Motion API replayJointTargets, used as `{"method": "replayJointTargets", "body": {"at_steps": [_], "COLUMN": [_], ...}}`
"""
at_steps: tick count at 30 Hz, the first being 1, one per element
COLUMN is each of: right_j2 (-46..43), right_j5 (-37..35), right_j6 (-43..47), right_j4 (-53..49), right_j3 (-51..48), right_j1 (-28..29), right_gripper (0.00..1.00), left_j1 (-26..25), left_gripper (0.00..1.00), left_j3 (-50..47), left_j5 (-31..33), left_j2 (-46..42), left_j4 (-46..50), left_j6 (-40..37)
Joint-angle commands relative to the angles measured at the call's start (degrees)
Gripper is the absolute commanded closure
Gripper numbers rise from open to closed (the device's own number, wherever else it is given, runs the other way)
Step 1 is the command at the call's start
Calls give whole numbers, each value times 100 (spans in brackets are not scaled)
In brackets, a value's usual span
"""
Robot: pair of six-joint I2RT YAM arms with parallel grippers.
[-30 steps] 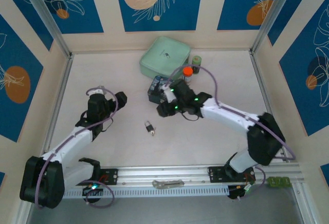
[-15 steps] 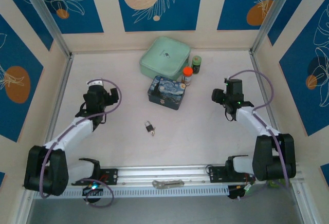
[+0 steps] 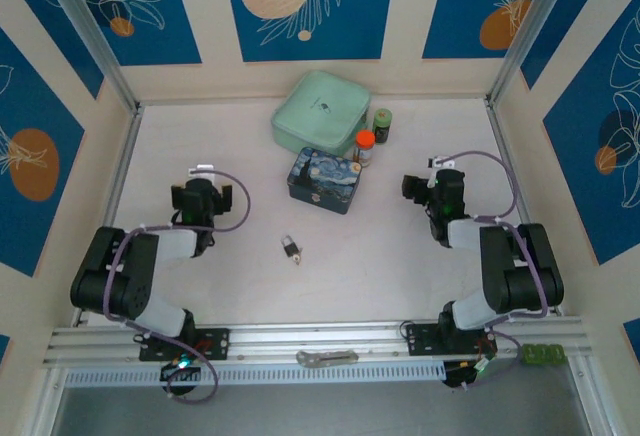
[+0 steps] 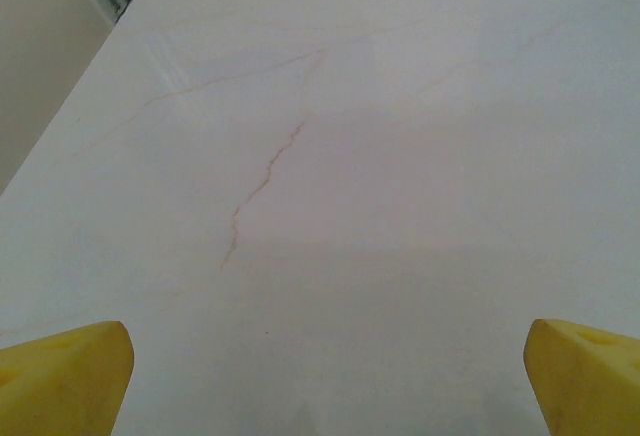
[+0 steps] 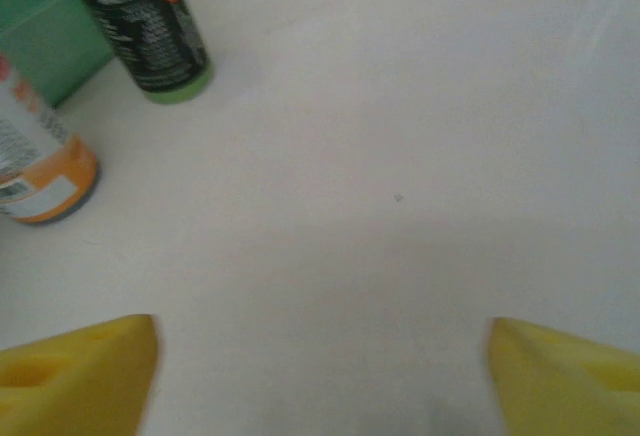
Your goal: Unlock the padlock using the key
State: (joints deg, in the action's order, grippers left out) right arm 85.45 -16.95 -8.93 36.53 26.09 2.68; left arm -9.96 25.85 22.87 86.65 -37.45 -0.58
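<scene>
**Padlock.** The padlock lies on the table, near-left of the tin and apart from it, between the two arms. The key shows as a small sliver just beside the padlock, on its near-right side. Whether the key touches the padlock cannot be told at this size.

**Left gripper.** The left gripper sits well left of the tin, further left than the padlock and apart from it. The jaws are spread wide. In the left wrist view its fingertips sit at opposite lower corners with bare table between them. Nothing is held.

**Right gripper.** The right gripper sits right of the tin, roughly level with it and well apart from the padlock. The jaws are spread wide. In the right wrist view its yellow fingertips stand far apart over bare table. Nothing is held.

**Surroundings.**
- An orange-capped bottle stands just beside the tin's far-right corner.
- A green-capped bottle stands just beyond it.
- A mint case lies behind the tin.
- A flat silver piece rests on the rail, well nearer than the tin.
</scene>
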Motion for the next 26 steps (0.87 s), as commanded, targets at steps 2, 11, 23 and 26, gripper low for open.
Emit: {"method": "replayJointTargets", "body": {"at_steps": [2,11,23,26], "right_j2": [110,157,172,171], "right_j5": [127,28,101,75], "right_j6": [59,111,102,122], "right_j4": [971,1173,1145,1185], "right_j3": [-292,-334,-307,-331], "right_j1": [-106,-55,-83,-66], "right_gripper": [1,1,1,1], "left_j1": [348,416,415,416], "left_gripper": [1,1,0,0], "left_j3": [-413,-630,-537,-537], "left_j5": [-947,-959,-899,-899], "left_j2": [115,345,326,333], "left_j4": [-1435,-2108,-1901,-1906], "left_j6": [-122,-119,-87,-83]}}
